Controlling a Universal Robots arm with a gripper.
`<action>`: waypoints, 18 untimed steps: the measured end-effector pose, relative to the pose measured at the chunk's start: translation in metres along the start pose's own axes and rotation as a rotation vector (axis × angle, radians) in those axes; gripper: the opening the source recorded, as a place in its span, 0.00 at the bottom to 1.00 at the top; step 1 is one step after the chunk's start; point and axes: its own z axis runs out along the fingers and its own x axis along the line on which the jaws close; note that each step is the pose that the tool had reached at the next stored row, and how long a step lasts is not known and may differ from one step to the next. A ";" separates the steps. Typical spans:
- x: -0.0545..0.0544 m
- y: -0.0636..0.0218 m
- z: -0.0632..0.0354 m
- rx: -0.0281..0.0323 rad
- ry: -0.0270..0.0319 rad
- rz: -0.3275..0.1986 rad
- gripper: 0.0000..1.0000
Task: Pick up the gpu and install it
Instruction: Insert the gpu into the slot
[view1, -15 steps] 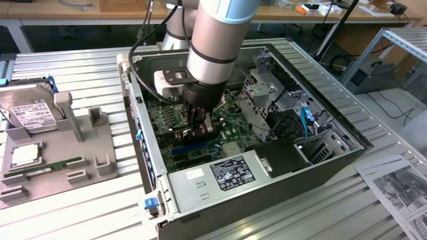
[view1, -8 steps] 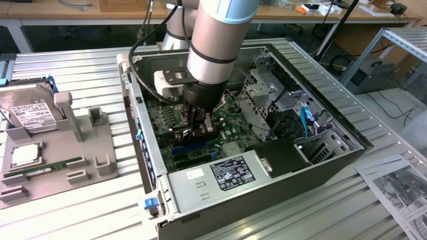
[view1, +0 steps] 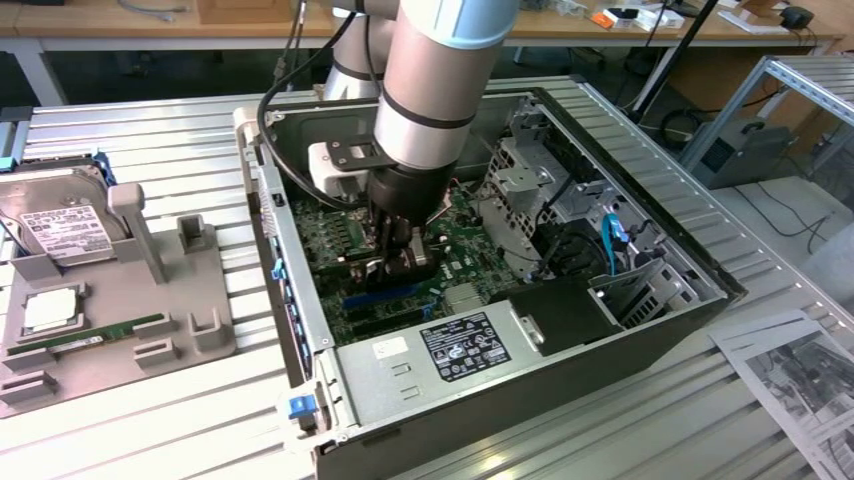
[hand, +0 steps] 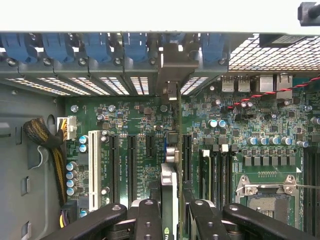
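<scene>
Gripper (hand: 169, 212) fingers clamp the gpu (hand: 169, 177) on edge, held upright inside the computer case (view1: 400, 370) over the motherboard (hand: 135, 125) slots. Judging by this, installation is underway; seating calls for straight, aligned downward pressure.

Silver-grey tubular arm (view1: 430, 90) — black screw-studded tool (hand: 171, 217) fingers

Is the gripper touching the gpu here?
Touching. In the wrist view the gripper has its fingers pressed against both faces of the gpu, which stands edge-on over the motherboard slots.
</scene>
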 end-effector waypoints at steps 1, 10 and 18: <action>0.000 -0.0001 0.0000 0.0000 -0.0001 0.000 0.27; 0.001 -0.0001 0.0000 0.0000 -0.0001 0.000 0.27; 0.001 -0.0001 0.0000 -0.0001 0.0000 0.000 0.27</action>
